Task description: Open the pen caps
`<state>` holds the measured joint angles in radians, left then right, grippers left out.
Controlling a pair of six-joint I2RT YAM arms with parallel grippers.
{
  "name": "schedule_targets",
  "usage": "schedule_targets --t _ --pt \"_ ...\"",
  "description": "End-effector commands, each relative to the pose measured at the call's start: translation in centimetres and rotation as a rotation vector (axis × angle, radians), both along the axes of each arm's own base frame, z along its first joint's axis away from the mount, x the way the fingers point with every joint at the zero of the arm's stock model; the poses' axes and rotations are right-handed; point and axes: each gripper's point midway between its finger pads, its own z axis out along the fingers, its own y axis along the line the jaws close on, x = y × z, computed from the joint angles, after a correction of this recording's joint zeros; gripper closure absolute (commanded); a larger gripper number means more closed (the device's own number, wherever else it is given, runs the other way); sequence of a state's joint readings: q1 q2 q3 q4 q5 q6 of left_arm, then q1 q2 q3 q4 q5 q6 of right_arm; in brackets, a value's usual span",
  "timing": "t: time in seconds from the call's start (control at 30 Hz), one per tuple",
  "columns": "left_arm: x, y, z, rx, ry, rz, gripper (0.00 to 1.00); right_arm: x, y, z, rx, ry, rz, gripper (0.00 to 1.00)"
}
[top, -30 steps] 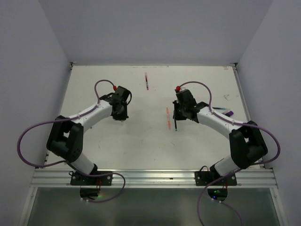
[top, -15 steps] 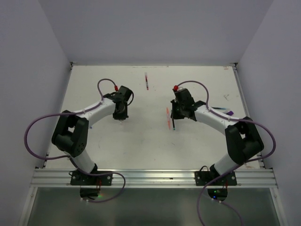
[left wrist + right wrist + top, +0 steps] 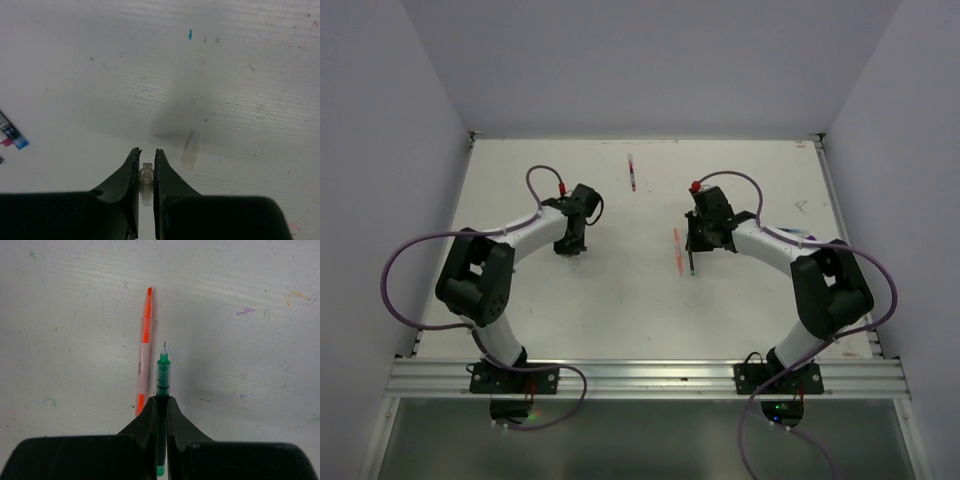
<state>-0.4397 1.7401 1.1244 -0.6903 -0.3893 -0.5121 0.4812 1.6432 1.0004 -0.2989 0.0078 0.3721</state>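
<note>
**Both jaws clamped: a cap in the left, a green pen in the right**

My left gripper [image 3: 147, 151] had its jaws drawn almost together, with only a narrow slot between them. In that slot they pinched a whitish cap [image 3: 146, 176]. The cap sat back from the fingertips with its long axis along my fingers and its round end facing out toward the tips. A second cap [image 3: 190, 150], clear and blurred, lay loose on the table [image 3: 100, 75] just ahead and to the right of the tips. It was not touching them, and its length ran roughly away from me.

My right gripper [image 3: 161, 399] was clamped tight on a green pen [image 3: 163, 372]. The pen ran straight out along my fingers and its bare fine nib pointed away from me. An orange pen [image 3: 145, 352] lay flat just to its left, nearly parallel.

Compared with a second before, both grips were unchanged. From above, both of my elbows had swung inward. My right wrist had barely moved, keeping the green pen beside the orange one, and my left wrist had shifted slightly left.
</note>
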Motion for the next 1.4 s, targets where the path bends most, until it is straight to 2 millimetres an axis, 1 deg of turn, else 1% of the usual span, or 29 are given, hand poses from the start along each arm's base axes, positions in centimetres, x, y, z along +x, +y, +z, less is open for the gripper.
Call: schedule_targets --t 0.0,0.1,0.27,0.4,0.43,0.5,0.53,0.6,0.8,1.0,1.1,1.2,1.37 --pt "1.0 1.4 0.6 0.046 -0.04 0.04 1.0 2.1 0.7 1.0 0.014 -0.054 0.017 1.0" --pt "1.2 1.8 0.2 0.05 -0.035 0.047 1.0 2.4 0.8 0.8 0.014 -0.054 0.014 1.0" --pt "1.4 1.2 -0.8 0.026 -0.022 0.026 0.99 2.6 1.3 0.5 0.039 -0.045 0.021 1.0" --pt "1.3 1.0 -1.8 0.019 -0.001 0.016 0.92 2.6 1.2 0.2 0.037 -0.038 0.023 1.0" --pt "1.3 0.8 -2.0 0.009 -0.003 0.014 0.89 2.7 1.2 0.1 0.037 -0.038 0.023 1.0" --pt "1.1 0.8 -2.2 0.003 -0.001 0.014 0.86 2.7 1.1 -0.1 0.037 -0.033 0.02 1.0" --pt "1.1 0.8 -2.2 0.003 -0.003 0.015 0.83 2.8 1.1 -0.1 0.038 -0.036 0.022 1.0" --pt "0.9 1.1 -2.2 0.011 -0.004 0.026 0.8 2.7 0.9 -0.2 0.036 -0.03 0.018 1.0" --pt "0.5 1.1 -2.4 0.002 0.0 0.028 0.73 2.9 0.9 -0.6 0.05 -0.022 0.015 1.0" --pt "0.5 1.0 -2.5 -0.003 -0.002 0.031 0.69 3.0 1.1 -1.0 0.061 -0.011 0.019 1.0" --pt "0.5 0.8 -2.5 -0.014 -0.003 0.027 0.68 2.9 1.5 -1.1 0.083 -0.007 0.023 1.0" --pt "0.4 0.4 -2.7 -0.034 0.004 0.023 0.67 2.7 1.5 -1.6 0.085 0.006 0.025 1.0" --pt "0.1 0.3 -2.9 -0.047 0.006 0.021 0.67 2.8 1.7 -1.8 0.092 0.011 0.025 0.99"
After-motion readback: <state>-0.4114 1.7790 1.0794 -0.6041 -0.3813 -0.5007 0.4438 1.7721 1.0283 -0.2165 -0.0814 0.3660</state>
